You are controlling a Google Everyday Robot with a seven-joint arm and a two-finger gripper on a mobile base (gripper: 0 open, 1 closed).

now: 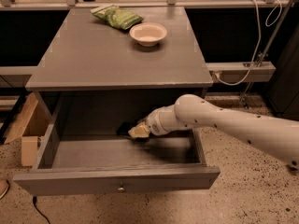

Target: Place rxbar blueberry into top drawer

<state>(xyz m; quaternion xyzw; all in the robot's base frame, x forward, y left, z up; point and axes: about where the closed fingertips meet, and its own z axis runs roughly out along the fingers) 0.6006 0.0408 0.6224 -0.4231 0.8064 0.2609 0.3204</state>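
The top drawer [70, 183] is pulled wide open, with a small round knob [121, 188] at the centre of its grey front panel. My gripper [135, 131] is reached inside the drawer from the right, near the back wall and a little above the floor. It is opening to release the rxbar blueberry [123, 127], a dark flat bar that sticks out to the left of the pale fingertips [139, 132]. My white arm [224, 125] crosses over the drawer's right side wall.
On the grey cabinet top [107, 64] lie a green crinkly snack bag [117, 17] and a pale bowl [147, 33]. A cardboard box [28, 125] stands on the floor to the left. A white cable [261, 45] and a rail are at the right.
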